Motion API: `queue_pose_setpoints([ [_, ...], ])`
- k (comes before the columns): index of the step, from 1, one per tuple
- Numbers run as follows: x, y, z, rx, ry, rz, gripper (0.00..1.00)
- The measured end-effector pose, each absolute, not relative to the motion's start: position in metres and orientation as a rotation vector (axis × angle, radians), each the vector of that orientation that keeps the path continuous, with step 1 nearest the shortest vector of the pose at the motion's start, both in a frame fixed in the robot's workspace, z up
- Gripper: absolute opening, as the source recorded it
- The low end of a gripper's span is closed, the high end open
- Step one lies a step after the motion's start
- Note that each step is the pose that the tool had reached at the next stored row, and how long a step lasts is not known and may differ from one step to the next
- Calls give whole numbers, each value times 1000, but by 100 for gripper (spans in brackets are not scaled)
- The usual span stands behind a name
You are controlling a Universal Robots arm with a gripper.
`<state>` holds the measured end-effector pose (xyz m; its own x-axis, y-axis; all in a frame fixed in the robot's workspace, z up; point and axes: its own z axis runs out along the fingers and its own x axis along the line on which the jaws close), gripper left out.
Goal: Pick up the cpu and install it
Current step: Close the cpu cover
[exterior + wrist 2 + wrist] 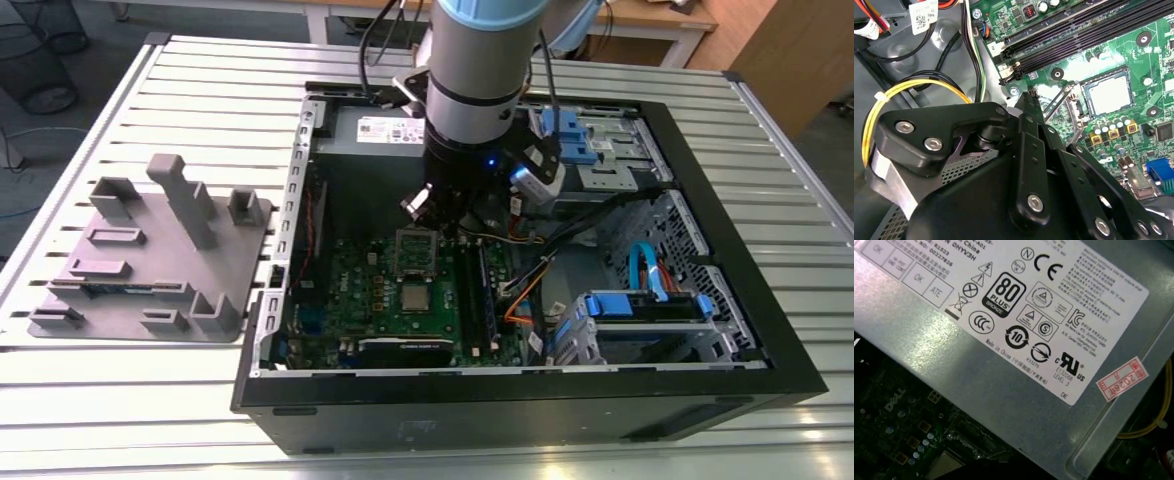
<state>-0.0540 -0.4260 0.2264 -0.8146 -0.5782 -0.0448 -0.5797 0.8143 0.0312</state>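
Note:
The cpu [416,297] [1108,93] is a small pale silver-grey square lying flat in the socket on the green motherboard [360,290] [1134,55], inside the open computer case [534,400]. The socket's metal hold-down frame [416,245] [1066,102] stands flipped up beside it. My gripper [435,213] [1029,96] hangs over the board just beyond that frame, on the power-supply side of the socket. It is apart from the cpu, and nothing is seen in its grasp.
A grey fixture plate [147,265] with upright blocks lies on the slatted table at the exterior view's left. The power supply [380,130] [1019,365] lines the case's far wall. Drive cages with blue parts [641,310] and loose cables [527,290] [919,86] crowd the exterior view's right.

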Motion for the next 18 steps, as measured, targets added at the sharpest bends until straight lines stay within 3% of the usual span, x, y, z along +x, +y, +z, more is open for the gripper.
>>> queue_pose_setpoints([
  [18,-54,-426,234,-992,2949,56,11],
])
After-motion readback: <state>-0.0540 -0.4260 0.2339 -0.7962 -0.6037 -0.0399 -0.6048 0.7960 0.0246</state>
